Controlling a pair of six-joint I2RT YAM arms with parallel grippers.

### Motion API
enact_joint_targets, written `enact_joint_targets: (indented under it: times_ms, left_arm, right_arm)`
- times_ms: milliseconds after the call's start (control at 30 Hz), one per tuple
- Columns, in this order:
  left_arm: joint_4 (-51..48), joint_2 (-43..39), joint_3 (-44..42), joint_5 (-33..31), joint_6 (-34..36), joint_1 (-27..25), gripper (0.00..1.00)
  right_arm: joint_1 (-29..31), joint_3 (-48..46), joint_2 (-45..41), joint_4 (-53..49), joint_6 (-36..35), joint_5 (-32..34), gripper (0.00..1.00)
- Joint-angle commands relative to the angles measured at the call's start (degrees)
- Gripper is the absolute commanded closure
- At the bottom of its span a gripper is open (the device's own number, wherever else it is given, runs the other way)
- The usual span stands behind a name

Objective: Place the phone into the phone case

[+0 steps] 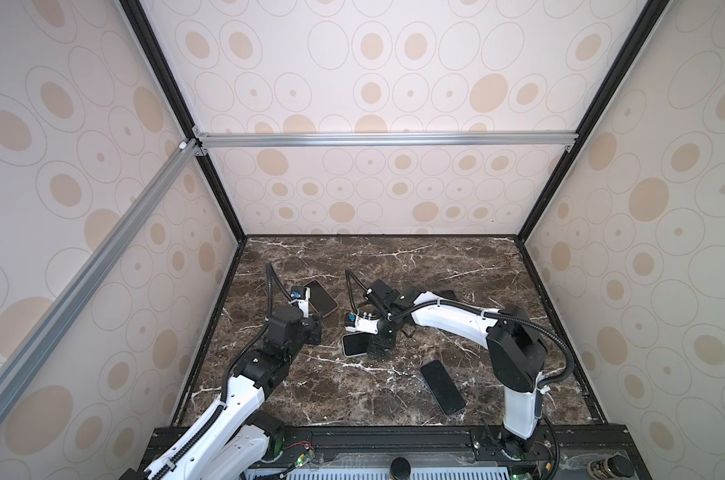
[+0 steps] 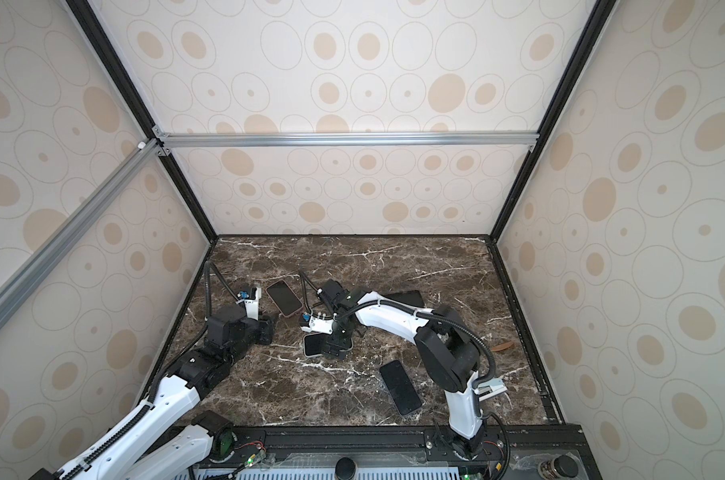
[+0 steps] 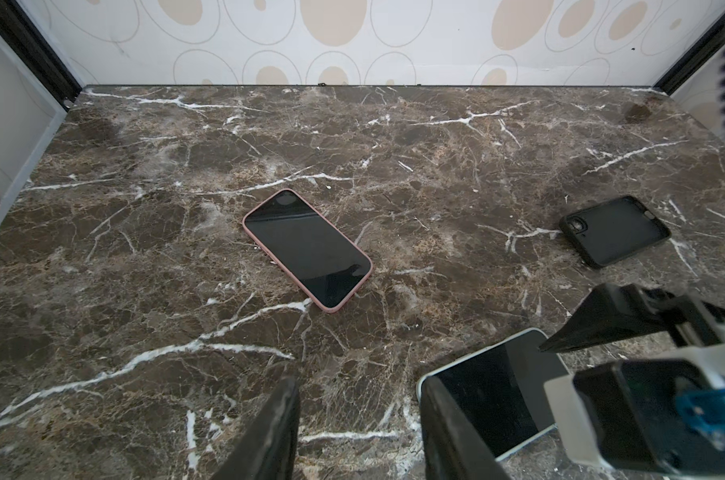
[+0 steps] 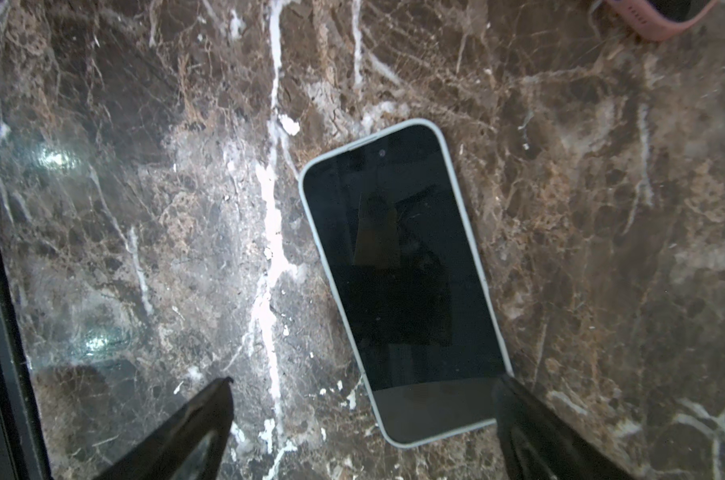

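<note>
A phone (image 4: 406,282) with a pale rim and dark screen lies face up on the marble table (image 1: 456,266), also seen in both top views (image 1: 354,344) (image 2: 313,344) and in the left wrist view (image 3: 493,399). My right gripper (image 4: 365,380) hangs open just above it (image 1: 377,349), one finger over the phone's corner. An empty black phone case (image 3: 616,230) lies further back, mostly behind the right arm (image 2: 406,297). My left gripper (image 3: 358,386) is open over bare marble beside the phone (image 1: 318,322), holding nothing.
A phone in a pink case (image 1: 321,297) (image 3: 306,249) lies face up behind the left gripper. A bare black phone (image 1: 442,393) rests near the front right. Patterned walls (image 1: 352,199) enclose the table on three sides.
</note>
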Motion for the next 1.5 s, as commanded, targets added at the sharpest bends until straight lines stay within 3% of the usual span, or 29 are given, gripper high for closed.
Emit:
enact_joint_targets:
  times_ms: [0,700,1467]
  left_arm:
    - [0.1,-1.2,-0.1,-1.8,-0.2,0.4,0.52]
    - [0.2,0.1,0.1,0.3,-0.2,2.4,0.52]
    - [0.1,-2.2,-0.4,-0.2,-0.8,3.1,0.51]
  right_arm:
    - [0.0,1.4,1.0,-2.2,-4.3,-1.7,0.01]
    - [-0.1,2.8,4.6,-2.5,-9.8,-0.7,0.01]
    - [-0.1,3.1,5.7,-0.6,-10.9,1.5,0.01]
